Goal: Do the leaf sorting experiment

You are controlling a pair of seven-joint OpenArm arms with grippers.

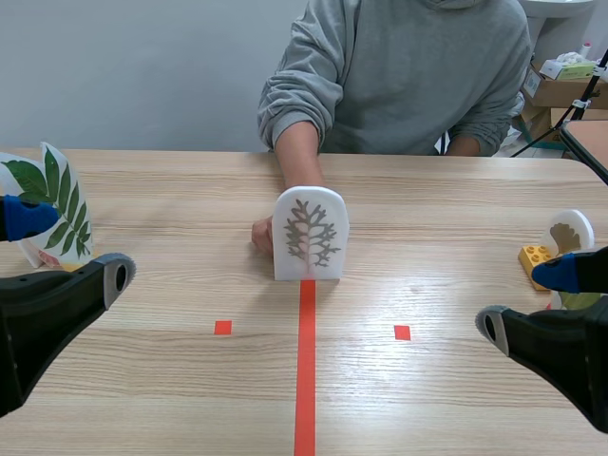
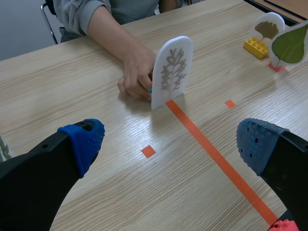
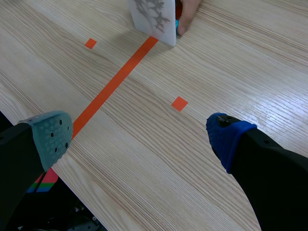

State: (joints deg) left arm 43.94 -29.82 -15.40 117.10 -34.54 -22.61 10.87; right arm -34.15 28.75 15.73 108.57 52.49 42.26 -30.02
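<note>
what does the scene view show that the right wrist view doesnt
Only the scene view: the green frond card at the far left, the ginkgo card on a yellow brick, and the person's grey sleeve. Only the right wrist view: the table's near edge with a striped object below it. Both: the white branching-leaf card, the hand behind it, and the orange tape line.

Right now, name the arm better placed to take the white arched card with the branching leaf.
Right, narrowly: right gripper and left gripper both stand open, similarly far from the white card, but the person's hand rests at its left side.
</note>
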